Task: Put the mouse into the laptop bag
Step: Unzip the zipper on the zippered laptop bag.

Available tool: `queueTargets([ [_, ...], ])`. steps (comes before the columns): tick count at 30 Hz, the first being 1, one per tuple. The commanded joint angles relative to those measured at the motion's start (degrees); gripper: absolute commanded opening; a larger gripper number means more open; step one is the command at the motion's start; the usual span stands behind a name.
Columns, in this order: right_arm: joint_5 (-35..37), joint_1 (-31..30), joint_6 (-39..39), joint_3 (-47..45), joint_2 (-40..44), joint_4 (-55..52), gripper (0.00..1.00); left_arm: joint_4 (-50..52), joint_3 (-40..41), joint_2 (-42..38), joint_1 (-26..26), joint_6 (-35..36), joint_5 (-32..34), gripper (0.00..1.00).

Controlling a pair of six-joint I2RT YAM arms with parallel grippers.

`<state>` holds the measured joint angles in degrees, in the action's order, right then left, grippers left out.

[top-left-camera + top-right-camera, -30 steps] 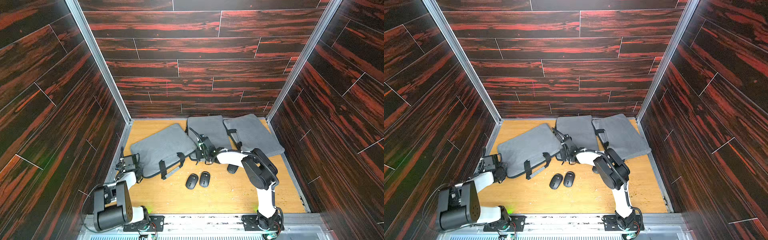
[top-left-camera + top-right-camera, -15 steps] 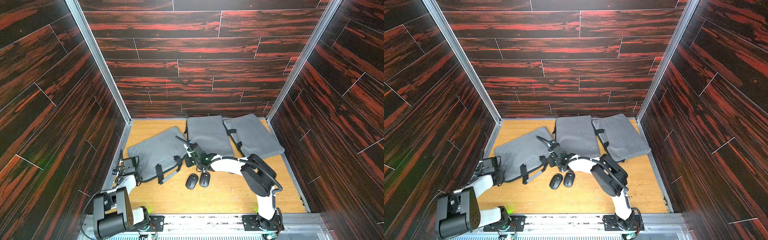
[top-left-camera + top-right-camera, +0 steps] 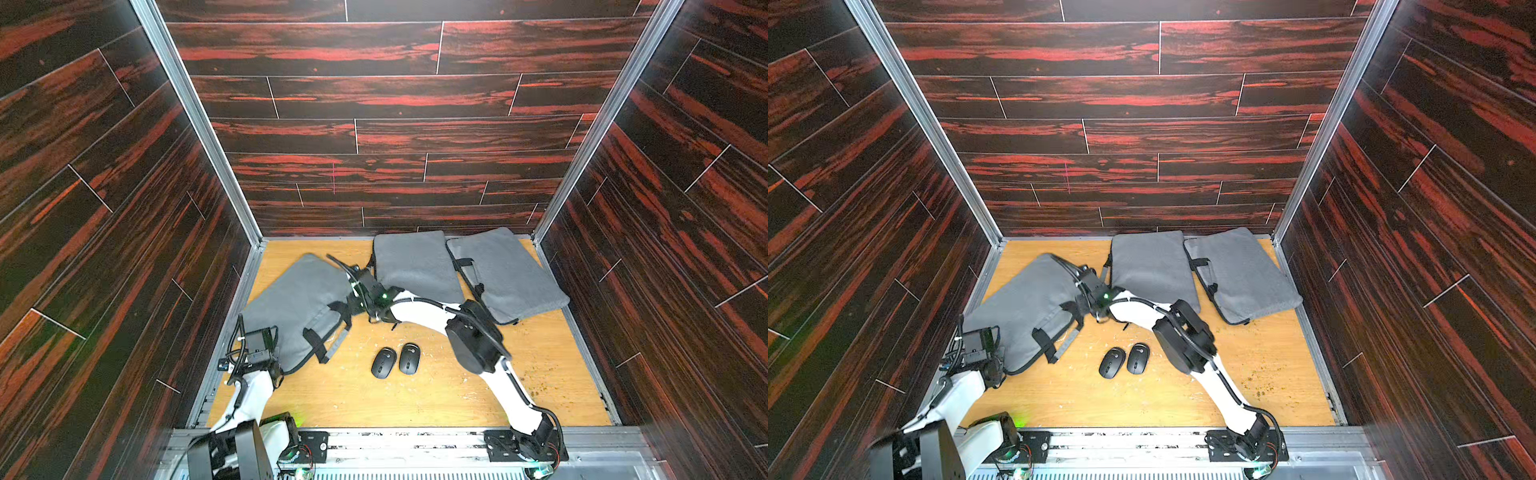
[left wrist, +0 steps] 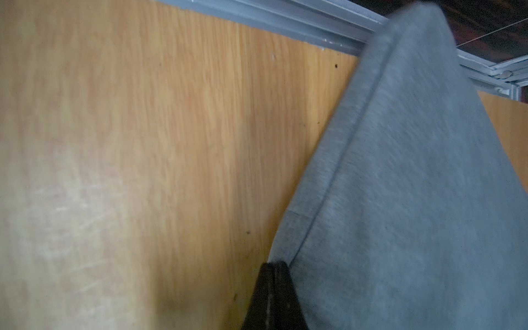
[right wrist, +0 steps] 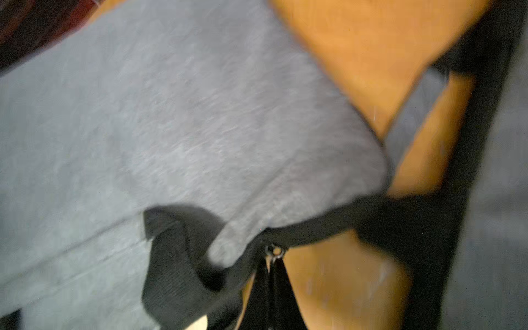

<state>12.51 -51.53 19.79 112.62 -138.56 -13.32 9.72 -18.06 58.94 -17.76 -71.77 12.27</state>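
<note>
Right wrist view: the right gripper (image 5: 271, 267) is pinched shut on the zipper pull (image 5: 275, 251) of the grey laptop bag (image 5: 171, 128). The left gripper (image 4: 273, 267) is clamped on that bag's near-left corner. Near and right of the bag, the left mouse (image 3: 383, 363) and right mouse (image 3: 409, 358) lie side by side on the bench (image 3: 415, 399).
</note>
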Motion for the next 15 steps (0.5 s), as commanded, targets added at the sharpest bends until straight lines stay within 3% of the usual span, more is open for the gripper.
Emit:
queueTargets([
  [1, -1.6, 1.5, -2.0, 6.8, -4.5, -5.7, 0.00, -1.7, 1.6, -1.1, 0.4, -1.3, -3.3, 0.13],
  [4, -1.8, 3.1, -2.5, 9.3, -5.4, -7.1, 0.00, -2.8, 1.4, -0.1, 0.5, -1.2, -4.0, 0.52],
  [6, -2.0, 3.7, -2.9, 9.5, -5.6, -7.2, 0.00, -3.1, 0.3, 1.5, 0.5, 0.0, -3.8, 0.69],
  [10, -1.8, 4.5, -3.4, 9.5, -5.9, -7.3, 0.00, -2.5, -2.4, 6.2, 0.5, 2.1, -3.7, 0.81],
  [15, -1.0, 4.7, -4.3, 9.5, -6.7, -7.5, 0.00, -6.5, -3.6, 11.9, 0.6, 3.1, -5.8, 0.83],
])
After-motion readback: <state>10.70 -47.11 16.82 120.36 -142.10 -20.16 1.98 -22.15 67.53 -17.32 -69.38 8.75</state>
